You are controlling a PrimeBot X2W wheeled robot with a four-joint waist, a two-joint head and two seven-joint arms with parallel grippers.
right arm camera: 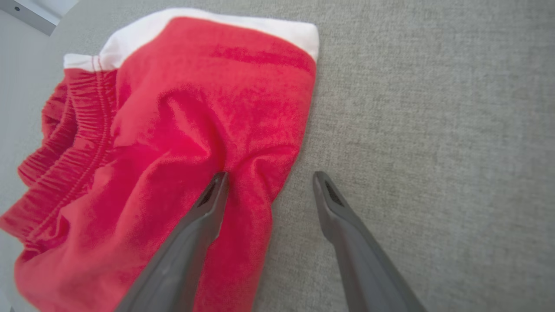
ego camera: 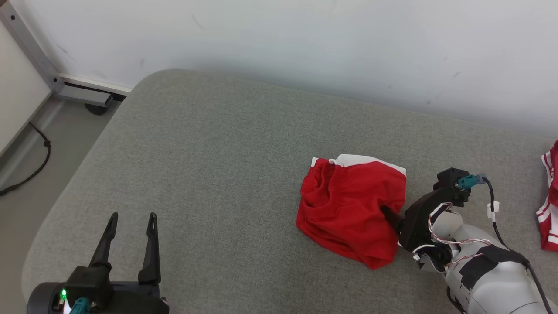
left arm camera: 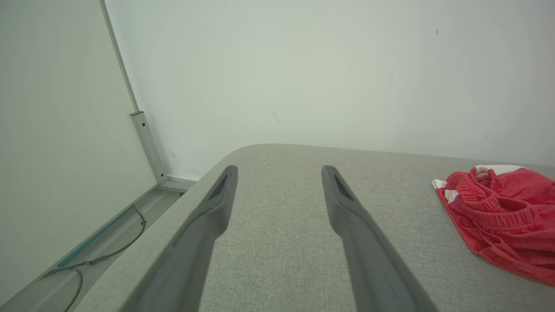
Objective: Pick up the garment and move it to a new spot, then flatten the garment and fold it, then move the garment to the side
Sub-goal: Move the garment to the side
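The garment (ego camera: 348, 205), a pair of red shorts with a white band (right arm camera: 208, 21) along its far edge, lies on the grey worktop (ego camera: 209, 152), toward 4 o'clock from the middle of my head view. It sits in a loose, doubled-over heap. The gathered waistband (right arm camera: 82, 130) is bunched at its 9 o'clock side, and soft ridges run across the top layer.

My right hand (right arm camera: 269, 177) is at the heap's 4 o'clock edge, fingers spread wide and pinching nothing. One finger (right arm camera: 208, 203) lies over the red cloth and the other stands over bare worktop, so the hem falls between them. I cannot tell whether the tips touch the fabric.

My left hand (ego camera: 133, 216) is down at 8 o'clock, also spread and empty, well apart from the shorts.

A second red-and-white piece of clothing (ego camera: 550, 200) pokes in at 3 o'clock.

As I judge it, this fits two stages. I may be reaching in for a hold on a rumpled garment to carry it somewhere, or I may have an open hand at a roughly folded garment that goes to the side. Either way, a grip here would need the fingers low enough to catch both layers at the hem. The cloth is limp and would sag and unfold if only the top layer were caught.
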